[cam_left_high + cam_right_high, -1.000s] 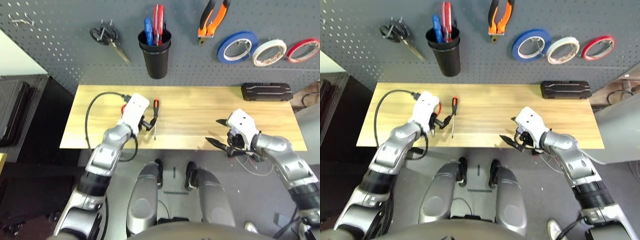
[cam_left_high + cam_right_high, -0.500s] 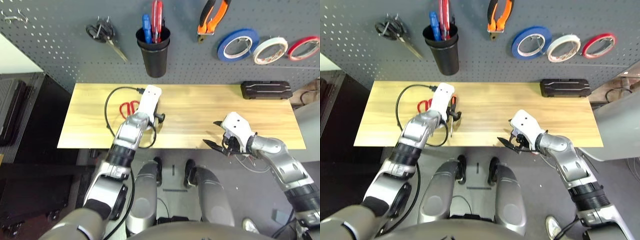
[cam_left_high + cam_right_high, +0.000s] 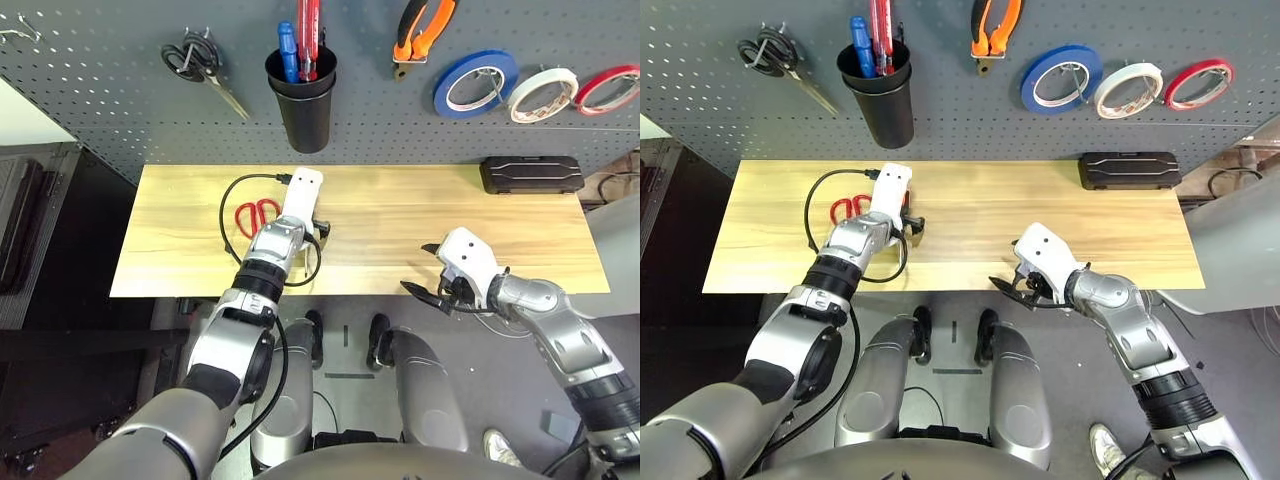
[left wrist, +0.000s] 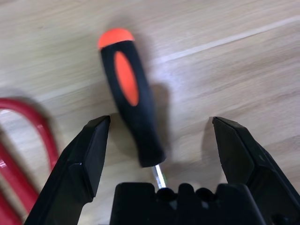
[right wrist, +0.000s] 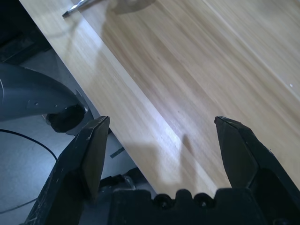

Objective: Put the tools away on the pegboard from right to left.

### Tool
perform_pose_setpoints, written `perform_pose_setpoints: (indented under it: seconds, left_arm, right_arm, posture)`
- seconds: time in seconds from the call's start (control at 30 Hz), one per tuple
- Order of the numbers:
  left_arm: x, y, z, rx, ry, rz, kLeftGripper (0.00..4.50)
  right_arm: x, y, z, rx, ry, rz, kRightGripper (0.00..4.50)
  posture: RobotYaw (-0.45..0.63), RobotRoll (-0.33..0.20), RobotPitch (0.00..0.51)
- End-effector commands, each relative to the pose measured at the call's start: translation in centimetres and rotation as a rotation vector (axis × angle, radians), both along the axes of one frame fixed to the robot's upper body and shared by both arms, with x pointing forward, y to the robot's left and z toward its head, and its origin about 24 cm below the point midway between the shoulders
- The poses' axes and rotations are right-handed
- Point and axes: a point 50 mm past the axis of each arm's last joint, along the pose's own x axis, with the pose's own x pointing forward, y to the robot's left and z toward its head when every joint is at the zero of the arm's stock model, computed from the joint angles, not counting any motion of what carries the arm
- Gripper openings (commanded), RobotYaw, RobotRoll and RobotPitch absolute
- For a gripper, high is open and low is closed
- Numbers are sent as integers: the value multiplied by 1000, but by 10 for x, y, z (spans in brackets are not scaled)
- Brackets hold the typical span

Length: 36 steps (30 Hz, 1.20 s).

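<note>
Screwdriver [image 4: 133, 110] now lies framed between the fingers of the left gripper [image 4: 157, 143], where a second ago that gripper hovered off to the side of it, nearer the table's left end. The left arm has swung inward and reached forward, so the black-and-orange handle points away from the wrist and the metal shaft runs back under the palm. The jaws stand wide apart, one finger on each side of the handle, neither touching it. The red-handled scissors [image 3: 257, 215] lie just beside the gripper on its outer side, a loop of red handle close to one finger.

The right gripper [image 3: 437, 273] has kept its place over the table's [image 3: 400, 215] near edge, fingers spread and empty, well apart from the tools.

On the pegboard [image 3: 120, 90] ahead of the right gripper, the pliers [image 3: 421, 30] and the white tape roll [image 3: 541, 93] already hang, so the screwdriver looks like the step in hand. The line-up seems good for a close on the handle; the black cup [image 3: 303, 95], straight beyond the left gripper, is probably its home.
</note>
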Motion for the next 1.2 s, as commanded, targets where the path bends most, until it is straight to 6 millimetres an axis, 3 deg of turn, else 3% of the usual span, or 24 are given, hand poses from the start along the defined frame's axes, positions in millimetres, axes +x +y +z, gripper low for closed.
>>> perform_pose_setpoints:
  seconds: [0.03,0.27,0.33,0.57,0.77,0.93,1.2]
  left_arm:
    - [-6,1,-17,6,70,14,3846]
    - [-11,5,-29,16,101,37,1112]
    - [-12,6,-30,15,100,39,620]
    - [-16,5,-20,-34,52,11,622]
    - [-50,8,7,-135,-7,-63,622]
    - [-75,23,27,-203,-109,-86,622]
    - [-97,49,47,-338,-274,-40,622]
  right_arm:
    - [-5,-1,-2,-7,14,-6,4500]
    - [-4,-1,0,-9,6,-6,4500]
    - [-2,-2,1,-11,2,-6,4500]
    - [4,-5,5,-8,-17,-1,4500]
    - [16,-11,11,17,-53,-5,4500]
    - [23,-10,15,92,-95,12,4500]
    - [23,-10,34,314,-272,73,4500]
  posture:
    - [23,0,366]
    - [25,0,359]
    - [31,0,353]
    - [59,0,330]
    - [108,0,302]
    - [140,0,284]
    - [189,0,246]
